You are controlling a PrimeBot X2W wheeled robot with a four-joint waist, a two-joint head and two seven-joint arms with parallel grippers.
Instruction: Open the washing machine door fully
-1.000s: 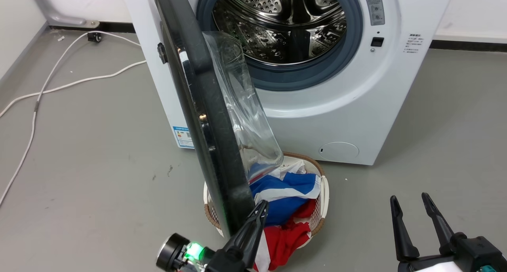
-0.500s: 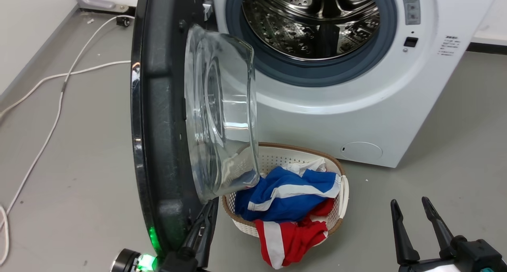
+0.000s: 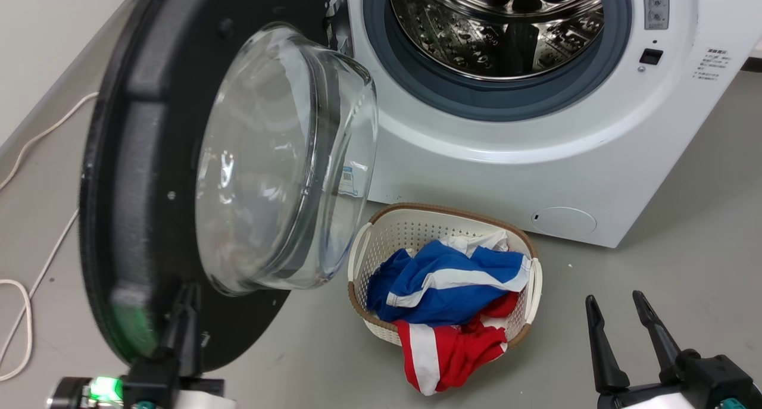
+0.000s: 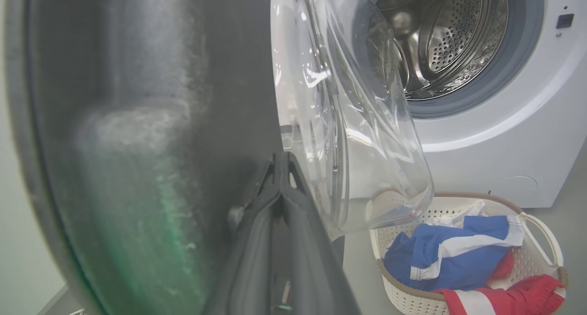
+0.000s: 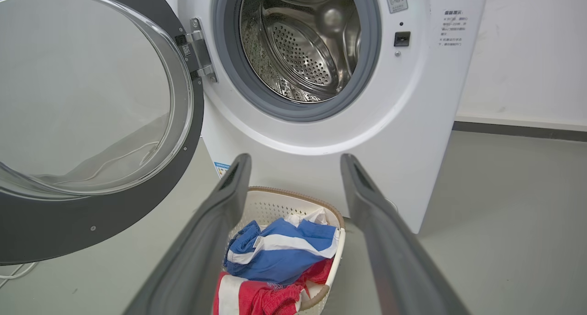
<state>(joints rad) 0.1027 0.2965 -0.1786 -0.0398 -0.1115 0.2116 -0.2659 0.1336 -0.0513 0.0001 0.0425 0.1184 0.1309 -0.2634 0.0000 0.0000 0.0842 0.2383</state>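
Nearest, the left gripper (image 3: 187,294) rests its jaws, pressed together, against the inner face of the washing machine door (image 3: 131,159). The right gripper (image 3: 613,296) has jaws wide, holding nothing. The door stands swung out left of the machine (image 3: 476,171), beside the laundry basket (image 3: 440,209), with the drum (image 3: 506,34) exposed beyond.

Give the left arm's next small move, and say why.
Probably push the washing machine door a little further left, away from the drum. The left gripper, fingers shut, rests against the door's inner face near its lower rim, and the door stands angled out, not yet swung fully back.
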